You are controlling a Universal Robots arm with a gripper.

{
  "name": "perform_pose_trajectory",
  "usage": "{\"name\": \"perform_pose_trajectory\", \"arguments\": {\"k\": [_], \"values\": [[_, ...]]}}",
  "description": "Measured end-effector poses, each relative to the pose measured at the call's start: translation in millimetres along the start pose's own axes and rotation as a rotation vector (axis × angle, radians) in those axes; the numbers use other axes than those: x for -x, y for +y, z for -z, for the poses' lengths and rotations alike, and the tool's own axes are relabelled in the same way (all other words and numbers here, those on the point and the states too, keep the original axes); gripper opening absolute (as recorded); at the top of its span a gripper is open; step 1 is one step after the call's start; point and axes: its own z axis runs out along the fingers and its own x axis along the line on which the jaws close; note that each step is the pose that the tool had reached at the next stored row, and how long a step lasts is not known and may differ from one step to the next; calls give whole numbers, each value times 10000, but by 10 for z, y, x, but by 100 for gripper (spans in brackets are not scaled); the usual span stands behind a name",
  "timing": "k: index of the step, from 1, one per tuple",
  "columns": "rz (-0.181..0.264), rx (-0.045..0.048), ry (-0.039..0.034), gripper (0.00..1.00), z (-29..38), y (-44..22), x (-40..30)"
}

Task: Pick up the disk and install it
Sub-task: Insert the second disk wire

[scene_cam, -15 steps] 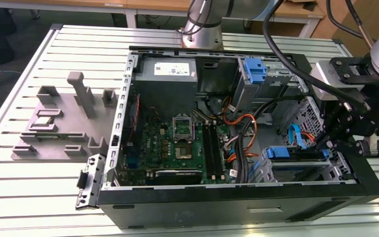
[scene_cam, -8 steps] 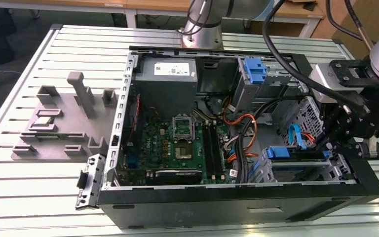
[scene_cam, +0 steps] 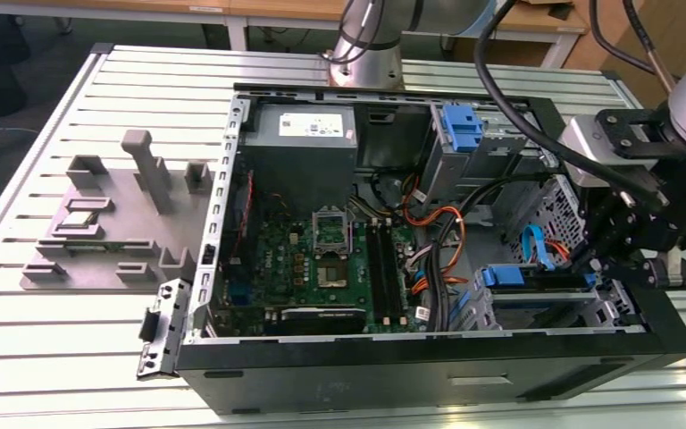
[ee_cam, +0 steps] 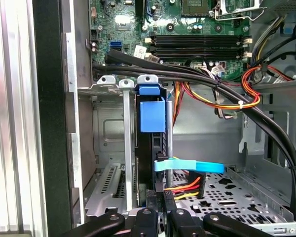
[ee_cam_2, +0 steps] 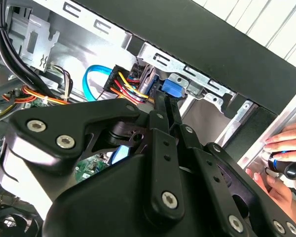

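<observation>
A robot claw (ee_cam: 162,198) reaches into the drive cage (ee_cam: 106,128) of an open computer case (scene_cam: 439,366). The disk (ee_cam: 152,148) sits directly ahead of the claw and in line with it. It stands on its thin edge inside the cage, its blue bracket (ee_cam: 152,114) at the end farthest from the claw. Its long axis runs straight away from the fingertips, deeper into the slot.

In both wrist views the two black fingers (ee_cam_2: 161,118) lie close together and parallel. They appear to be pinching the near end of the disk, though the contact itself is hidden behind the claw body, so this is a judgement.

A flat light-blue cable (ee_cam: 190,166) crosses just ahead of the claw, to one side of the disk. A bundle of red, yellow and black wires (ee_cam: 185,186) lies just beside the fingertips.

The circuit board (ee_cam: 187,29) lies well beyond the far end of the disk. A person's hand (ee_cam_2: 281,163) holds a dark object outside the case wall, off to the side of the claw.
</observation>
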Motion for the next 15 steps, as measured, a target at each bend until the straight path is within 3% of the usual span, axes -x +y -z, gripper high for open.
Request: {"name": "perform_pose_trajectory", "arguments": {"k": [9, 15], "values": [[0, 0, 1, 16, -10, 1, -2], [-1, 0, 3, 30, -10, 5, -2]]}}
